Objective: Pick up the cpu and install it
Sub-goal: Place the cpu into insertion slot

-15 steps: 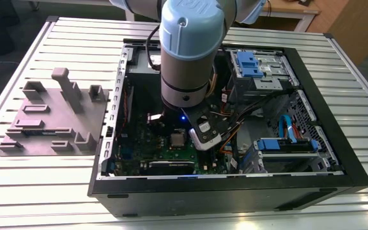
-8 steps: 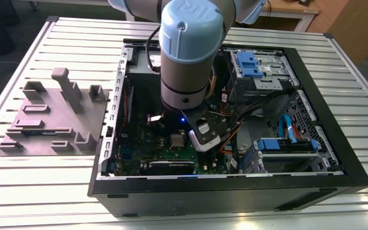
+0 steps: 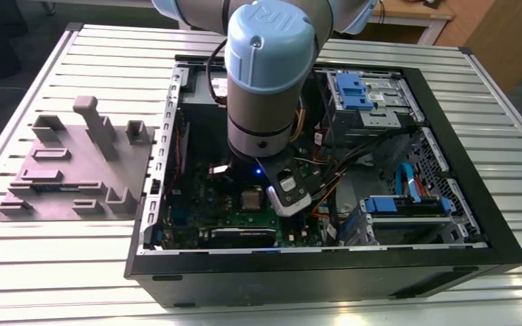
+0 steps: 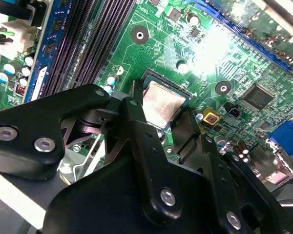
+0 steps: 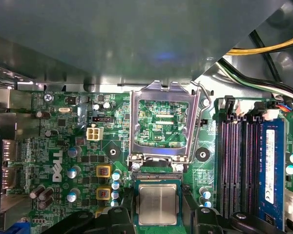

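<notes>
Second wrist view puts the end effector (image 4: 161, 111) nearest, black linkage in the foreground, its fingers (image 4: 133, 109) drawn narrow against two opposite edges of the cpu (image 4: 162, 101), gripping it. The cpu lies flat in its socket on the green motherboard (image 4: 156, 44), silver top up. In the first wrist view, the socket's metal load plate (image 5: 163, 124) stands swung open just beyond the cpu (image 5: 157, 204), with black memory slots (image 5: 237, 161) and one memory stick (image 5: 269, 165) beside it. In the exterior view, the arm (image 3: 261, 75) reaches down into the open computer case (image 3: 334, 272) on the slatted counter (image 3: 62, 272); a grey fixture plate (image 3: 71, 170) lies at the exterior view's left.
</notes>
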Available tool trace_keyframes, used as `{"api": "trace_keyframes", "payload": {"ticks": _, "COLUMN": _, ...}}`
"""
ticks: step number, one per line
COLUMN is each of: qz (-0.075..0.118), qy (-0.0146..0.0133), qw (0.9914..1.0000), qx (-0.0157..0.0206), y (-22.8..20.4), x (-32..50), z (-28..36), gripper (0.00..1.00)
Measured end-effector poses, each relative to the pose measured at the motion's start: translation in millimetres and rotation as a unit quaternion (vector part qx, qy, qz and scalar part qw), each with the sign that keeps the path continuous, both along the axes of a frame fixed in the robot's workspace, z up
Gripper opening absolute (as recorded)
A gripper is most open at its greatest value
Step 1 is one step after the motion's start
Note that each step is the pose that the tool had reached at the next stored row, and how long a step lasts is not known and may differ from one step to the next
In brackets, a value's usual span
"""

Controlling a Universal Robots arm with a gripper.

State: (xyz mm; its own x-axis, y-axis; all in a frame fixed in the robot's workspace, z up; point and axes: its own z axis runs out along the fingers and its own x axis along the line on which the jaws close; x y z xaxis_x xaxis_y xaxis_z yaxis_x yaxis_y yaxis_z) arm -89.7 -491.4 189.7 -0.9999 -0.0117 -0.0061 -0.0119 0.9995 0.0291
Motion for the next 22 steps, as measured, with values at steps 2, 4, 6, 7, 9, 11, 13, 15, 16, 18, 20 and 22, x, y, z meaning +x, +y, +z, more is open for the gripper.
{"api": "trace_keyframes", "payload": {"ticks": 2, "qz": 0.0, "qy": -0.0001, "qw": 1.0, "qx": 0.0001, "y": 0.0, "x": 0.0, "z": -0.1, "gripper": 0.47}}
{"api": "trace_keyframes", "payload": {"ticks": 4, "qz": 0.0, "qy": -0.0001, "qw": 1.0, "qx": 0.0001, "y": 0.0, "x": 0.0, "z": -0.1, "gripper": 0.47}}
{"api": "trace_keyframes", "payload": {"ticks": 6, "qz": 0.0, "qy": -0.0001, "qw": 1.0, "qx": 0.0002, "y": 0.0, "x": 0.0, "z": 0.3, "gripper": 0.47}}
{"api": "trace_keyframes", "payload": {"ticks": 7, "qz": 0.0, "qy": -0.0001, "qw": 1.0, "qx": 0.0003, "y": 0.1, "x": 0.0, "z": 0.6, "gripper": 0.47}}
{"api": "trace_keyframes", "payload": {"ticks": 9, "qz": -0.001, "qy": -0.0001, "qw": 1.0, "qx": 0.0003, "y": 0.1, "x": 0.0, "z": 0.8, "gripper": 0.47}}
{"api": "trace_keyframes", "payload": {"ticks": 11, "qz": -0.001, "qy": -0.0001, "qw": 1.0, "qx": 0.0002, "y": 0.0, "x": 0.0, "z": 0.6, "gripper": 0.47}}
{"api": "trace_keyframes", "payload": {"ticks": 13, "qz": -0.001, "qy": 0.0, "qw": 1.0, "qx": 0.0002, "y": 0.0, "x": 0.0, "z": -0.5, "gripper": 0.47}}
{"api": "trace_keyframes", "payload": {"ticks": 15, "qz": -0.001, "qy": 0.0002, "qw": 1.0, "qx": -0.0001, "y": -0.1, "x": -0.1, "z": -1.6, "gripper": 0.47}}
{"api": "trace_keyframes", "payload": {"ticks": 16, "qz": -0.001, "qy": 0.0002, "qw": 1.0, "qx": -0.0001, "y": -0.1, "x": -0.1, "z": -1.8, "gripper": 0.47}}
{"api": "trace_keyframes", "payload": {"ticks": 18, "qz": -0.001, "qy": 0.0, "qw": 1.0, "qx": 0.0002, "y": 0.0, "x": -0.1, "z": -2.1, "gripper": 0.47}}
{"api": "trace_keyframes", "payload": {"ticks": 20, "qz": -0.001, "qy": 0.0, "qw": 1.0, "qx": 0.0004, "y": 0.0, "x": 0.0, "z": -2.2, "gripper": 0.47}}
{"api": "trace_keyframes", "payload": {"ticks": 22, "qz": -0.001, "qy": 0.0, "qw": 1.0, "qx": 0.0004, "y": 0.0, "x": 0.0, "z": -2.2, "gripper": 0.47}}
